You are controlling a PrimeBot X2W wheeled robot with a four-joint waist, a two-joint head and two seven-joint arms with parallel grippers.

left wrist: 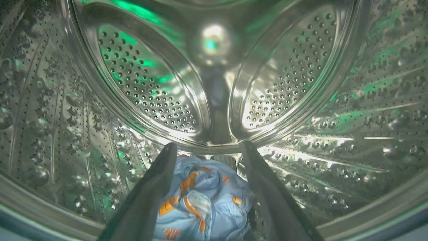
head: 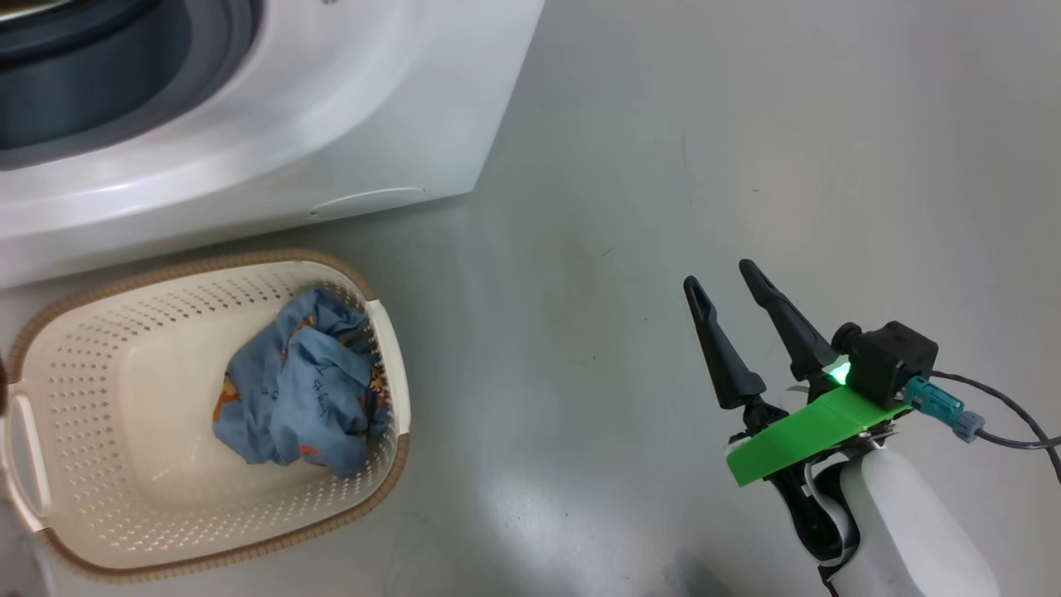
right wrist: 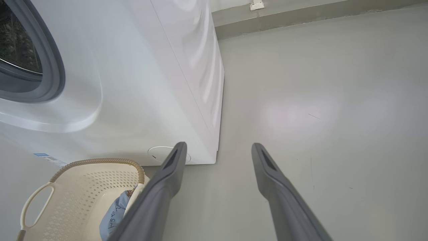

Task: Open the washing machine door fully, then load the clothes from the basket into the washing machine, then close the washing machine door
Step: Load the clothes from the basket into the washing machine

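Light blue bear-printed clothes [left wrist: 200,197] lie between the parted fingers [left wrist: 147,201] of the left gripper [left wrist: 210,144], inside the perforated steel drum [left wrist: 150,87] of the white washing machine [head: 348,99]. Another blue garment [head: 298,390] sits in the cream perforated basket [head: 124,348]; the right gripper [head: 719,274] hangs spread above grey floor [head: 622,166].

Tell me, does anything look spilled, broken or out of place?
Nothing stands out. One light blue orange-printed garment lies in the perforated steel drum between the fingers of the open left gripper; another such garment sits crumpled inside the cream perforated plastic basket.
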